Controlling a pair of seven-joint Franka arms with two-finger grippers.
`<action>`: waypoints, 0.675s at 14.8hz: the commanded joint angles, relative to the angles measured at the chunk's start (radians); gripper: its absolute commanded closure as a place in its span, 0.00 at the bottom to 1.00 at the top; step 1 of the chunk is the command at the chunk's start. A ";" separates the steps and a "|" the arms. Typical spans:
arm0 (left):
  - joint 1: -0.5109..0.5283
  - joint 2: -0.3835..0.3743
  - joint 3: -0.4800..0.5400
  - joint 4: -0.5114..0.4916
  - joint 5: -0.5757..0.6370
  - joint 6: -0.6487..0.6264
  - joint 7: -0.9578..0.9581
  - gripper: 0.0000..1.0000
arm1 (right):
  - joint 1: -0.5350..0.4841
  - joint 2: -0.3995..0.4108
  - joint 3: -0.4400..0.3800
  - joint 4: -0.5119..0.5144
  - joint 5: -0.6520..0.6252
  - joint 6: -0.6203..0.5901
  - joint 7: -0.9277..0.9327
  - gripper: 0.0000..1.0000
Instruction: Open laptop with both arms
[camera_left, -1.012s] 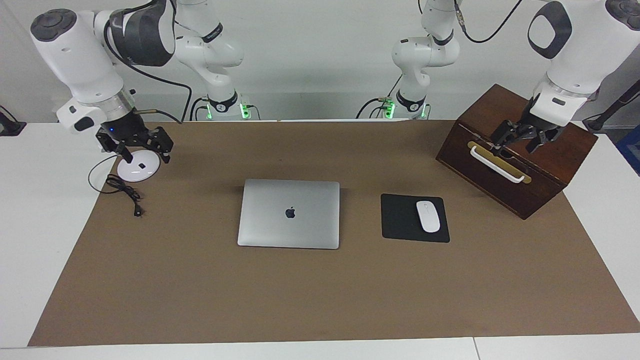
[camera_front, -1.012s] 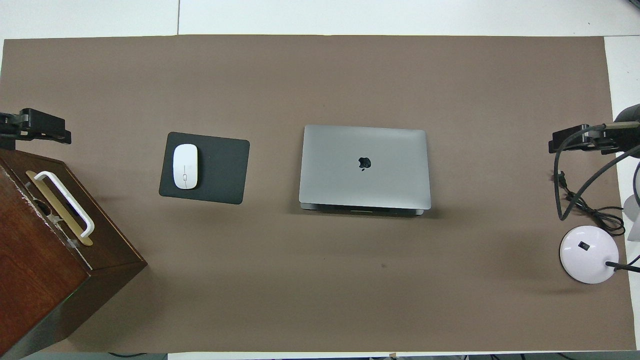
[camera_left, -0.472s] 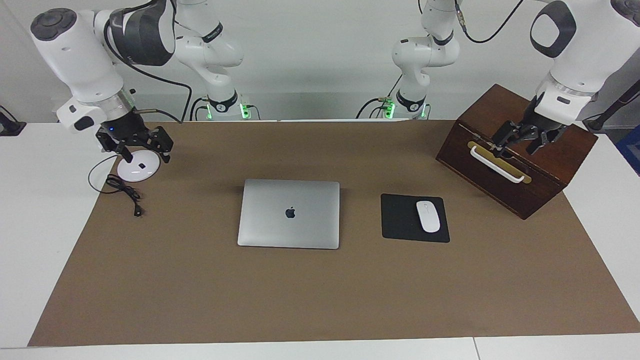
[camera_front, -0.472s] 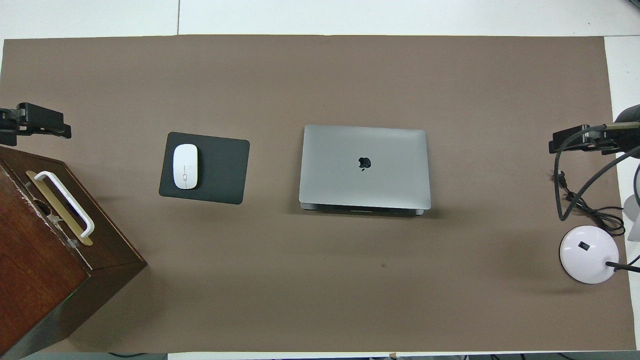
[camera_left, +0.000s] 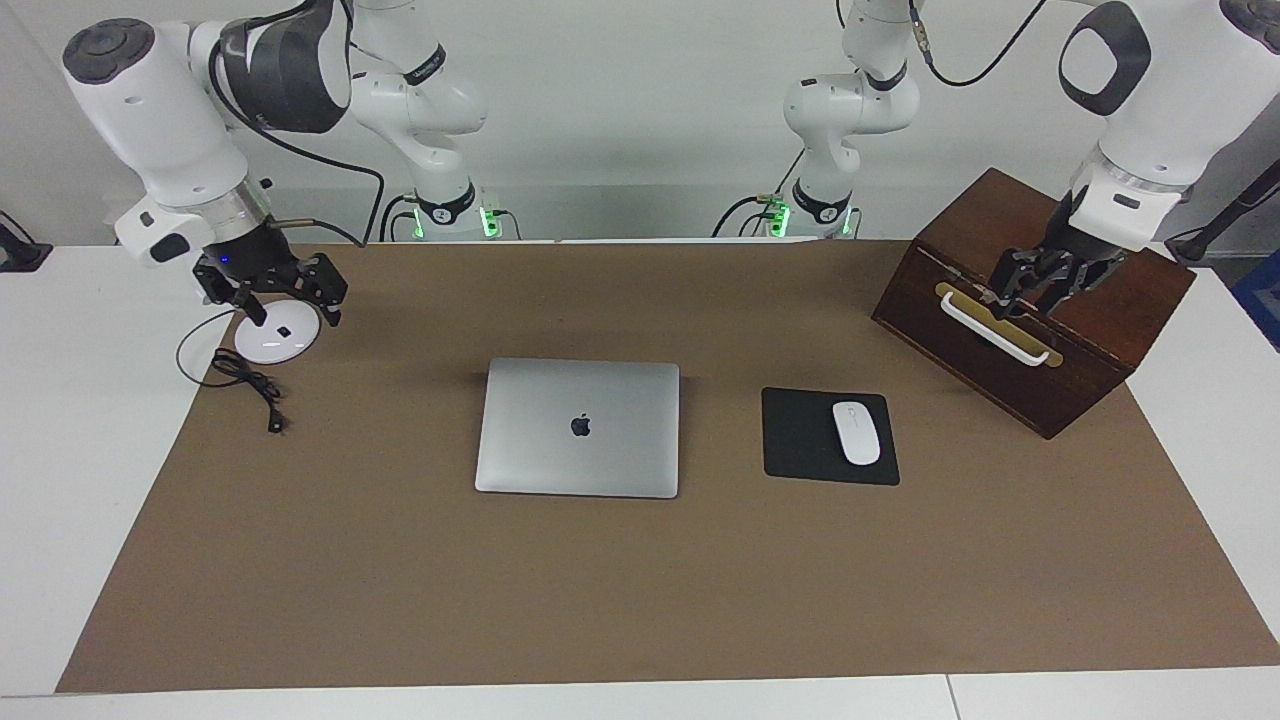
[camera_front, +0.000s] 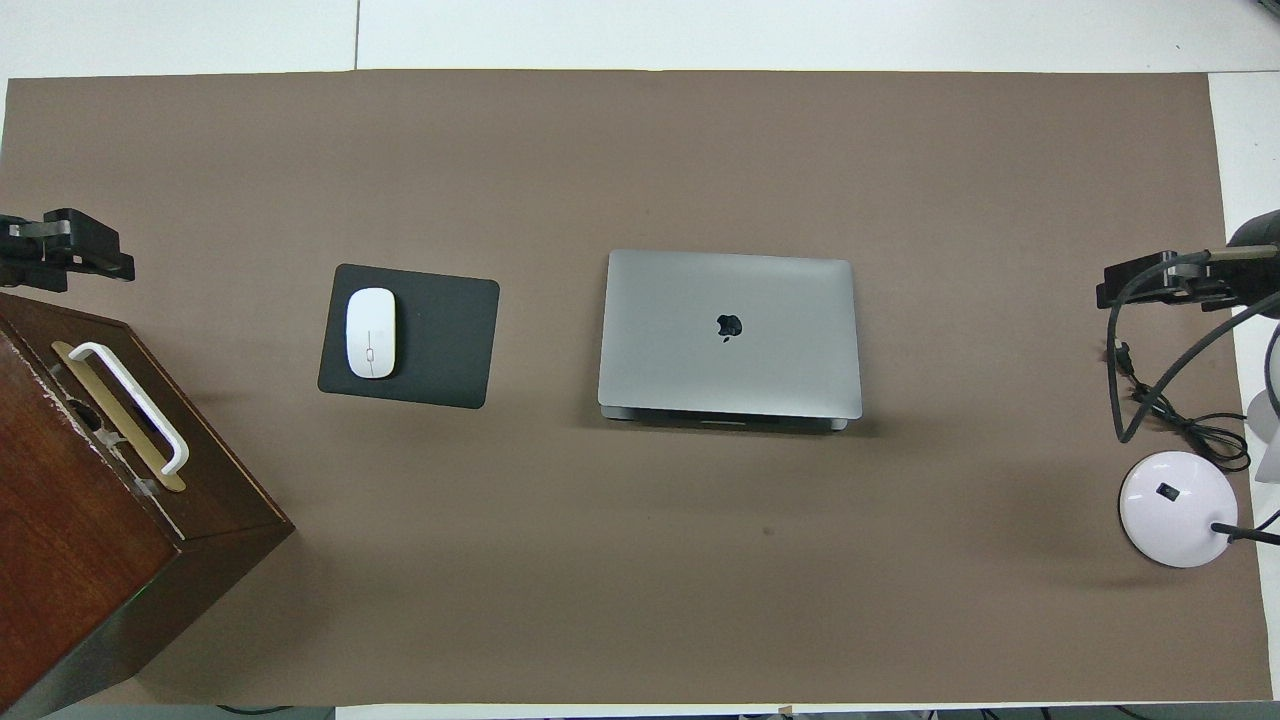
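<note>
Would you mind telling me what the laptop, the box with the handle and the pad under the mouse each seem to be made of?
The laptop looks like matte silver-grey metal: an even, soft sheen on its closed lid. The box appears to be dark stained wood, with visible grain and a glossy top; its handle looks like white plastic, though that is uncertain. The mouse pad looks like dull black fabric or rubber.

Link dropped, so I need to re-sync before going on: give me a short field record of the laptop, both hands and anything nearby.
laptop: thin silver-grey metal laptop, lid closed, flat on brown table mat
left hand: over dark wooden box, near its white handle
right hand: near round white lamp base
beside laptop: black mouse pad carrying white mouse, toward the left arm's end
contact: neither hand touches laptop
</note>
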 joint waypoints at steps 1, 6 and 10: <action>-0.005 0.005 0.005 0.004 -0.011 0.002 -0.013 1.00 | -0.003 -0.027 0.003 -0.035 0.003 0.025 0.003 0.00; -0.004 0.005 0.007 0.001 -0.009 0.013 -0.023 1.00 | -0.005 -0.027 0.003 -0.035 0.003 0.025 0.002 0.00; -0.007 0.003 0.004 -0.009 -0.012 0.042 -0.022 1.00 | -0.006 -0.027 0.003 -0.035 0.003 0.025 0.002 0.00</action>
